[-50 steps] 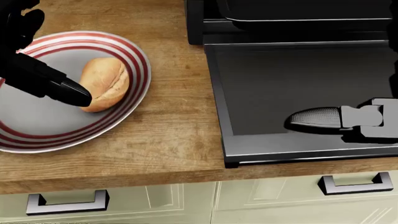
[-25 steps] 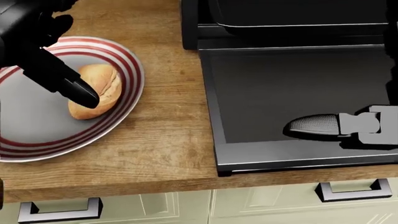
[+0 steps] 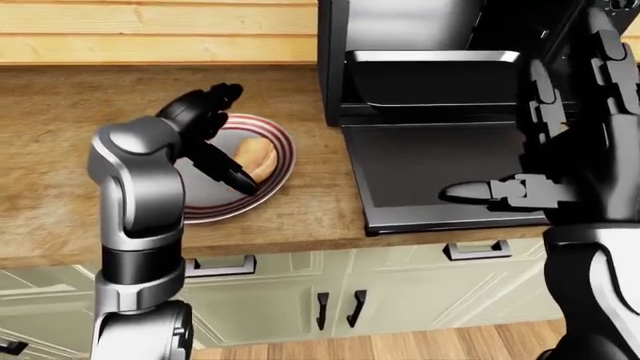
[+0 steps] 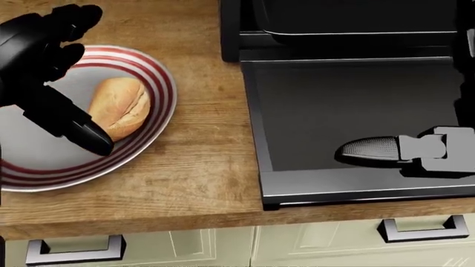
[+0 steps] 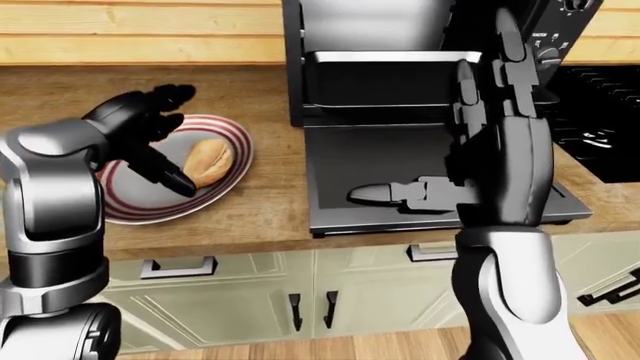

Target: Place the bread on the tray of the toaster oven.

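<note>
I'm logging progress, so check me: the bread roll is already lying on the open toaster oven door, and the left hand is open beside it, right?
Not quite. The bread roll lies on the red-striped plate, left of the toaster oven, not on its open door. The head view shows this best. The left hand is indeed open beside it.

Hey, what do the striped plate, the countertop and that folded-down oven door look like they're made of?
Plate: likely glazed ceramic, smooth grey centre with glossy red and white rings. Countertop: wood, warm brown with visible grain and a matte finish. Oven door: dark, smooth and faintly reflective, probably glass or coated metal, with a bright metallic edge; the render leaves that open.
</note>
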Motion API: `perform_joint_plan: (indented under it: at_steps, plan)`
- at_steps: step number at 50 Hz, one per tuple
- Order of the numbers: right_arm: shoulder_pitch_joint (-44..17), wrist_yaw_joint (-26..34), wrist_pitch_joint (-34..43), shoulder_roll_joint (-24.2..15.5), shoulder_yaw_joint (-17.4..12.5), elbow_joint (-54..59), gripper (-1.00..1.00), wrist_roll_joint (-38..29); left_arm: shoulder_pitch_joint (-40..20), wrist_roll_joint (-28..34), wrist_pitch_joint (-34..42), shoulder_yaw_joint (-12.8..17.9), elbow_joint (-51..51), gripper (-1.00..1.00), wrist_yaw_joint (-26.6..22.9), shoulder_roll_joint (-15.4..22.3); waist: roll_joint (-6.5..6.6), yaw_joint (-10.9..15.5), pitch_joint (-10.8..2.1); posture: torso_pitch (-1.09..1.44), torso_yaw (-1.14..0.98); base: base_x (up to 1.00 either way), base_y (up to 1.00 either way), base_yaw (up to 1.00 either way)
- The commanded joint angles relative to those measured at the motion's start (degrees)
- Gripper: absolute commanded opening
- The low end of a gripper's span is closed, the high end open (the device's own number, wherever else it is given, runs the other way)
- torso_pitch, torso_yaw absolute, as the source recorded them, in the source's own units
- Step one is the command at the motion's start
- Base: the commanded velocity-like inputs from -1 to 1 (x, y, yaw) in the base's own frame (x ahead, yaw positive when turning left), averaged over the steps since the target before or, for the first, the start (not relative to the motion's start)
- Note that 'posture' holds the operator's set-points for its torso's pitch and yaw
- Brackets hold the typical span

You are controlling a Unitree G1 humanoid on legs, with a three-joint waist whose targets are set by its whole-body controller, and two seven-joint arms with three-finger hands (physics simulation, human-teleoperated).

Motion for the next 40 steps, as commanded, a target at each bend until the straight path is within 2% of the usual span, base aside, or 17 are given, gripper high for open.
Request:
perform_joint_plan:
  at_steps: [1,10,11,21,26,31,40]
  plan:
    - [-0.9,0.1,-1.7,-0.4,-0.5,-1.4,1.00,-0.1,-1.7,0.1,-1.5,0.6,-1.3,1.00,0.8,0.4,0.10,0.0,-1.34,0.00,0.00,0.00,0.00,0.00]
    - [-1.1,0.1,-1.7,-0.7,-0.8,-1.2,1.00,0.1,-2.2,-0.8,-3.2,0.7,1.2,1.00,2.0,0.2,0.02,0.0,-1.45,0.00,0.00,0.00,0.00,0.00]
    - [-1.3,0.1,-1.8,-0.7,-0.8,-0.9,1.00,0.2,-2.2,-0.9,-3.1,0.6,1.3,0.91,2.0,0.0,0.01,0.0,-1.46,0.00,0.00,0.00,0.00,0.00]
    - [-1.3,0.0,-1.3,-1.1,-1.2,-1.4,1.00,0.9,-2.1,-1.8,-4.6,0.0,3.2,0.83,3.3,-0.9,-0.10,0.1,-1.57,0.00,0.00,0.00,0.00,0.00]
    - [-0.8,-0.1,-1.4,-1.1,-1.6,-1.7,1.00,1.2,-2.1,-1.7,-5.0,0.0,3.7,0.71,3.4,-1.0,-0.14,0.1,-1.65,0.00,0.00,0.00,0.00,0.00]
    - [-1.2,-0.4,-1.8,-0.9,-0.7,-1.2,1.00,0.5,-2.1,-1.5,-5.0,-0.2,3.6,0.67,3.2,-1.3,-0.14,0.1,-1.68,0.00,0.00,0.00,0.00,0.00]
    - [0.1,0.0,-1.8,-0.8,-2.1,-2.4,1.00,1.4,-2.5,-1.2,-5.3,-0.5,4.3,0.52,3.1,-1.7,-0.15,0.2,-1.78,0.00,0.00,0.00,0.00,0.00]
